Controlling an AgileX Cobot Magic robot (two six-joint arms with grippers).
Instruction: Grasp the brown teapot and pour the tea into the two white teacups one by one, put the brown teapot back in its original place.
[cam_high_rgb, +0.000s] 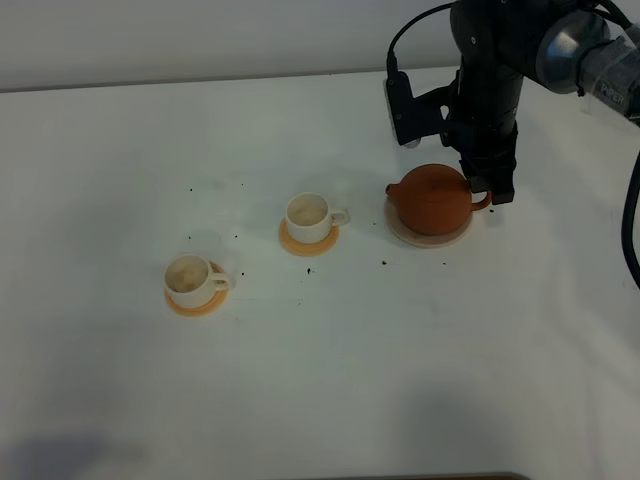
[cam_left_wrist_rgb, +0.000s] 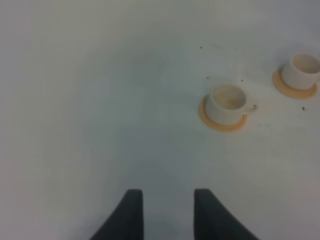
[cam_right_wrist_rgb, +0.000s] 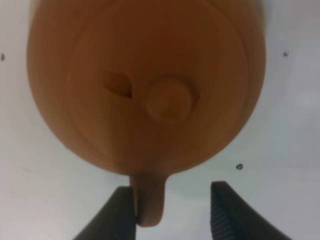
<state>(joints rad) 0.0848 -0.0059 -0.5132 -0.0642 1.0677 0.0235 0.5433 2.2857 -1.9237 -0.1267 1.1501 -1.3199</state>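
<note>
we see the brown teapot (cam_high_rgb: 435, 200) sitting upright on its beige disc coaster (cam_high_rgb: 424, 240), on the right side of the white counter (cam_high_rgb: 400, 380), with its spout turned toward the cups. the right pincer (cam_high_rgb: 492, 190) is down at the teapot's loop handle (cam_right_wrist_rgb: 149, 202). in the wrist view its jaws are spread, the handle stands between them against one finger (cam_right_wrist_rgb: 117, 215), and the other finger is apart from it. the lid with its small knob (cam_right_wrist_rgb: 168, 100) is on the pot.

the two white teacups, one near the middle (cam_high_rgb: 308, 213) and one further left (cam_high_rgb: 190, 278), each sit on an orange coaster (cam_high_rgb: 308, 243), well apart from the teapot. dark specks dot the counter around them.

the left pincer (cam_left_wrist_rgb: 163, 200) hangs over bare counter with its fingers spread and nothing between them. there is pale lettering on the right arm (cam_high_rgb: 612, 88), too small for us to read.
</note>
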